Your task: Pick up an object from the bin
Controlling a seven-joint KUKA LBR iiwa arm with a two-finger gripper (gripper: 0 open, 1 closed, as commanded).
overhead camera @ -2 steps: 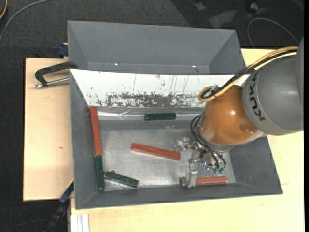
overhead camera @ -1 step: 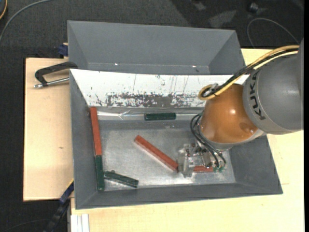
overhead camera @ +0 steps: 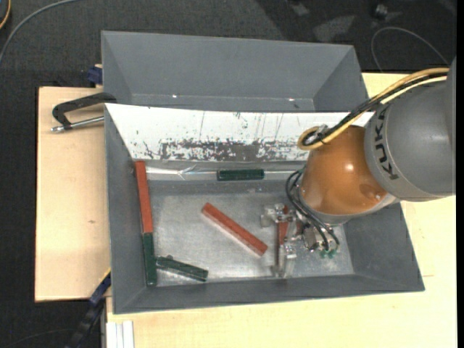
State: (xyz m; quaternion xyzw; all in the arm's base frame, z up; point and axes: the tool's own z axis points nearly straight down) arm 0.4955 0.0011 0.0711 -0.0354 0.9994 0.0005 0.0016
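A: Slanted red bar (overhead camera: 233,229)?
B: Mid-floor of bin (overhead camera: 217,71), right end just beside gripper (overhead camera: 281,256).
A: Grip?
B: Cannot tell whether open, closed or holding anything.
A: Around it?
B: Green bar (overhead camera: 241,174) at back wall; red strip (overhead camera: 144,198) along left wall.

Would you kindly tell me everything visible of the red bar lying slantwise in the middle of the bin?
The red bar is long, slim and straight, matt like painted wood or plastic. It lies flat on the bin floor, slanting from upper left to lower right, touching no other loose thing. Its lower end lies close to the gripper.
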